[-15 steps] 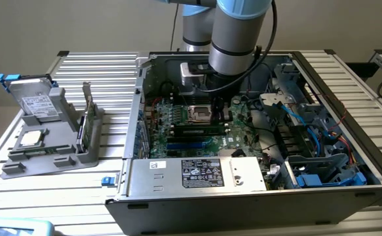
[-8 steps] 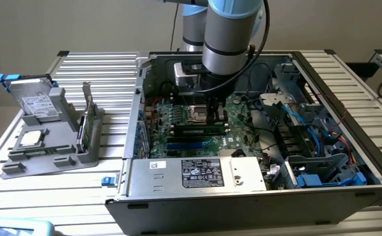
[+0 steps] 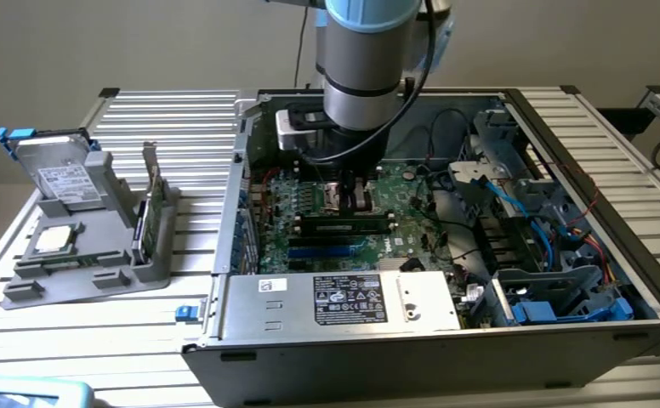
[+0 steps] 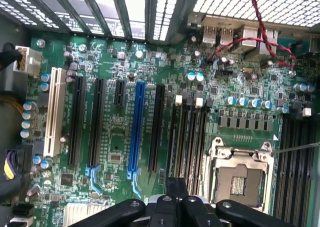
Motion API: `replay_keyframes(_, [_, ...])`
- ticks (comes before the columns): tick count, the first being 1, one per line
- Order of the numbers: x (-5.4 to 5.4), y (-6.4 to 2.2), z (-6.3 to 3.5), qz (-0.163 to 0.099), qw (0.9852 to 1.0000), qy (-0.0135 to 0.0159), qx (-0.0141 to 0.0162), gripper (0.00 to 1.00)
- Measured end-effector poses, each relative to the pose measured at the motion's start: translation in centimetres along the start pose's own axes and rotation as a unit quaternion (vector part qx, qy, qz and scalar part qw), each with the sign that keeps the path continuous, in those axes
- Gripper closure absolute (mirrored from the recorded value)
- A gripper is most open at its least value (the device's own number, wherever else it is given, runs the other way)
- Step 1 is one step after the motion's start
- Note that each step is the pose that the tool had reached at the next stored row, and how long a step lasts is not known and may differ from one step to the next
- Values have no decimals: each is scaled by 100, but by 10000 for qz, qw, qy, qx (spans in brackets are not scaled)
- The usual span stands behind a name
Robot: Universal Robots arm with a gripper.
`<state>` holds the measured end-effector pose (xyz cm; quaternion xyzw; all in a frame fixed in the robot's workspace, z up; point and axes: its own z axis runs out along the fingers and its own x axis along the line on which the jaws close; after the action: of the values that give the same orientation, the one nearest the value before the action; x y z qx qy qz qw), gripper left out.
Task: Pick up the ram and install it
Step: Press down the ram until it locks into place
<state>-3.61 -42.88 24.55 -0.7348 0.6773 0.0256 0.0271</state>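
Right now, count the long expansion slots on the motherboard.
5: a white slot, two black slots beside it, a blue slot, a black slot between it and the memory slots. Others may be hidden.

Silver-grey cylindrical arm, pale blue band, black cable, black end effector
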Motion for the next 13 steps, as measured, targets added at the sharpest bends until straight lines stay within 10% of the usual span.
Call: replay_keyframes(13, [-10,204,86,-5,9999,-137,84,89])
